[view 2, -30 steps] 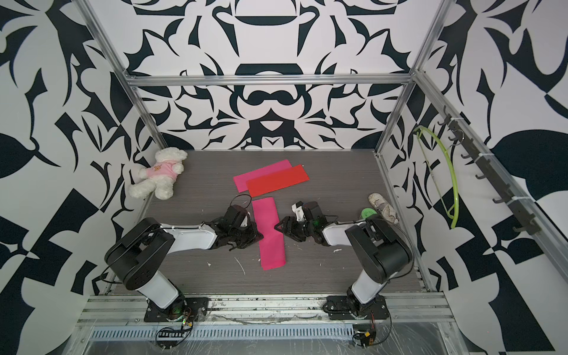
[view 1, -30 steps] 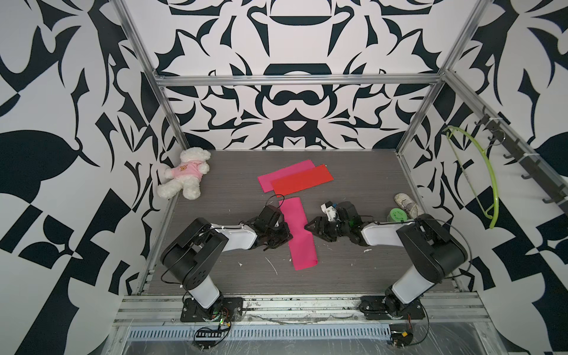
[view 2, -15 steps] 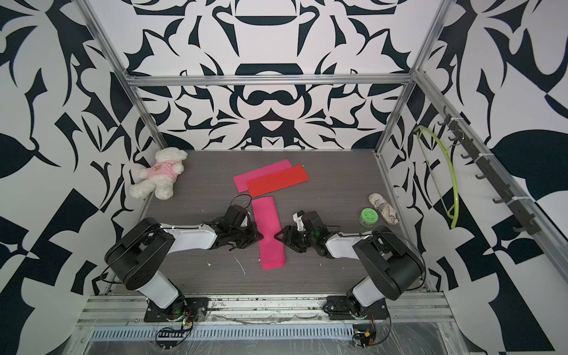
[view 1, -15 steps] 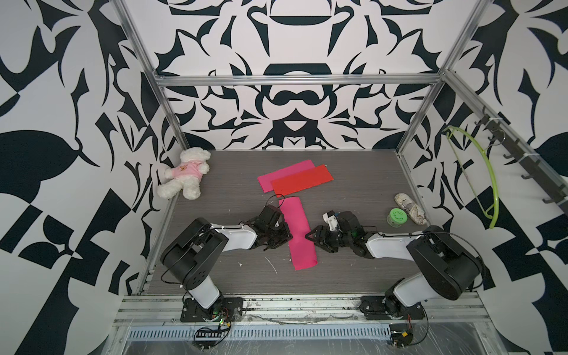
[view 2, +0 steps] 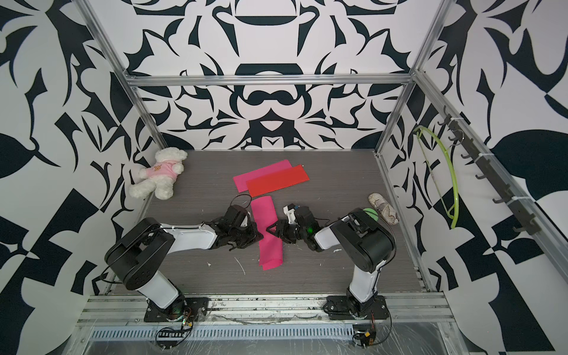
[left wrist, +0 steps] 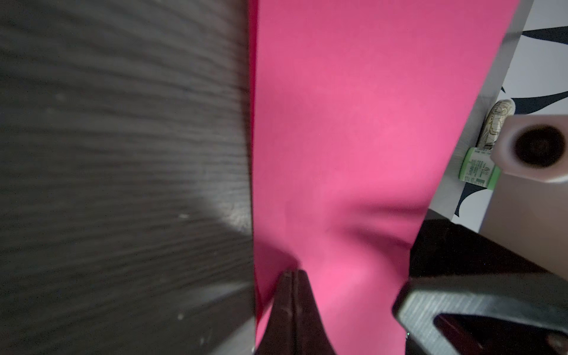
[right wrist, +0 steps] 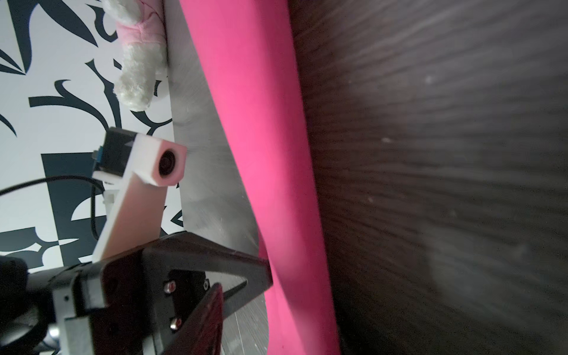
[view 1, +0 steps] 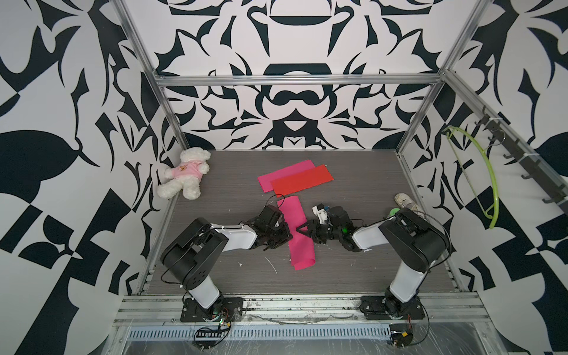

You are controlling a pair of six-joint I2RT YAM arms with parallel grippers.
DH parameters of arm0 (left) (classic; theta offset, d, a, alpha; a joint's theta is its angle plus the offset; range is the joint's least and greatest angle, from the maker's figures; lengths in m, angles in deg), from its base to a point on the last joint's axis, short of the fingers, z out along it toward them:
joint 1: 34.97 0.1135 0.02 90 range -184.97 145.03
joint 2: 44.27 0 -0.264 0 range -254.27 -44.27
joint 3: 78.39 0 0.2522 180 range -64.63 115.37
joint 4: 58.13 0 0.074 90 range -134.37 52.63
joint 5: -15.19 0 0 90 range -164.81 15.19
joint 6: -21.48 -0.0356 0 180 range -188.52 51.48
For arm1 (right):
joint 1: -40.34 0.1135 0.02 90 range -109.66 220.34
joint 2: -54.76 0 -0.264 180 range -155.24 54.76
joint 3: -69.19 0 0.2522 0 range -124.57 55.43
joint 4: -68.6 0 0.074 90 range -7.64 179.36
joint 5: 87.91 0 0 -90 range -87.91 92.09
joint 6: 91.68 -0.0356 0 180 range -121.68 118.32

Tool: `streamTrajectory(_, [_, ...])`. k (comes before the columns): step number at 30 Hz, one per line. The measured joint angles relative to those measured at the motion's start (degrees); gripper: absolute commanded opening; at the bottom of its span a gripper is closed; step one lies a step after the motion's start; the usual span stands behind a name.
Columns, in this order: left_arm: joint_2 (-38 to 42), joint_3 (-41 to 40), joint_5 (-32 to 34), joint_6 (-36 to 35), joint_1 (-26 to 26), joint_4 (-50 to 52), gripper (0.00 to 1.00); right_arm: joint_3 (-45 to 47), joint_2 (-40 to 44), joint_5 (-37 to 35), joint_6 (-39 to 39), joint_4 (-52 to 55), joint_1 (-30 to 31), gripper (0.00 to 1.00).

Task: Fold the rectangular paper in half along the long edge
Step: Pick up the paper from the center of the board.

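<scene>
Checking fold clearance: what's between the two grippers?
Just the pink paper: left gripper sits at one long edge, right gripper over the opposite side. Shows in both top views.

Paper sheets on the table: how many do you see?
3. One pink paper at the centre; behind it, a pink sheet partly under a red sheet. Others could hide beneath them.

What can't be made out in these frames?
- Left gripper: shut, but wrist-view blur hides whether pink paper sits between its fingers.
- Right gripper: jaw gap too small in both top views, cropped in wrist view.
- Green roll: partly hidden behind right arm in both top views.
</scene>
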Motion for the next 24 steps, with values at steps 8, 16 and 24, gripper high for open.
streamTrajectory(8, [0.04,-0.04,0.02,0.0,-0.02,-0.04,0.0,-0.28,-1.57,1.03,2.05,2.69,-2.14,0.0])
streamTrajectory(16, [0.04,-0.04,0.02,0.0,-0.02,-0.04,0.0,-0.46,-1.55,1.73,3.23,2.71,-2.27,0.06])
streamTrajectory(24, [1.03,-0.2,0.24,0.13,-0.33,-1.03,0.29,-0.55,-1.62,2.23,4.28,3.39,-2.51,0.0])
